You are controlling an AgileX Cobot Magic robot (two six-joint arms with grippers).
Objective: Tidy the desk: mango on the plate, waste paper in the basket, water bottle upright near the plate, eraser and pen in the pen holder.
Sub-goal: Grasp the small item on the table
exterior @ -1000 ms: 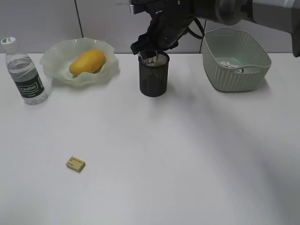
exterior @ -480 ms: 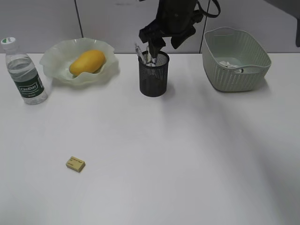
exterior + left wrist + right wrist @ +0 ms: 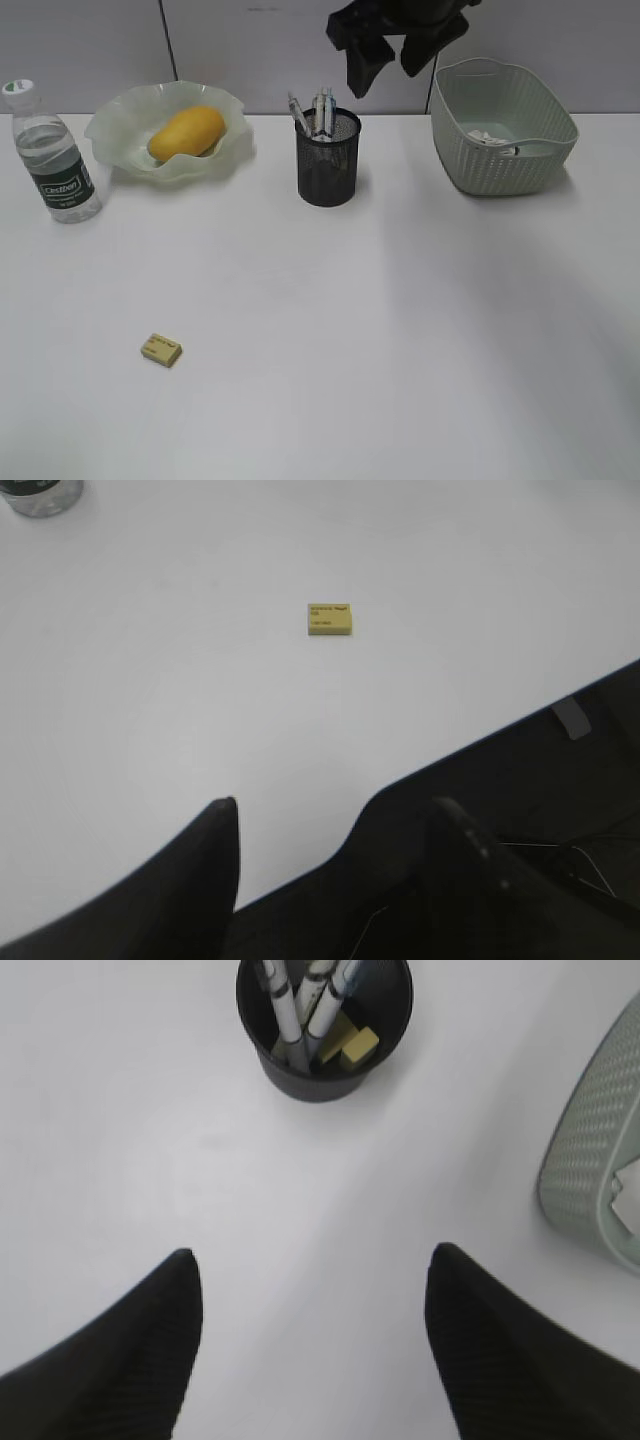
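Note:
The yellow-orange mango [image 3: 186, 131] lies in the pale green wavy plate [image 3: 112, 143]. To the left of the plate, the water bottle [image 3: 55, 160] stands upright. Pens [image 3: 322, 110] stand in the black mesh pen holder [image 3: 328, 165]; from above, the right wrist view shows the pens [image 3: 285, 1000] and yellow blocks [image 3: 358, 1045] inside it. The waste paper [image 3: 487, 137] lies in the basket [image 3: 500, 160]. A yellow eraser [image 3: 160, 349] lies on the desk [image 3: 400, 330]. My right gripper [image 3: 385, 55] hangs open and empty above the holder. My left gripper [image 3: 335, 805] is open over the desk's front edge, short of the eraser [image 3: 329, 619].
The basket [image 3: 590, 1160] stands to the right of the pen holder [image 3: 325, 1075], with a gap of bare desk between them. In the left wrist view, the bottle's base [image 3: 40, 495] shows at the top left corner. A grey wall runs behind the desk.
My right gripper has risen from the pen holder's mouth and shifted right, with its jaws opening. Pens now stand free in the holder. Nothing else has moved.

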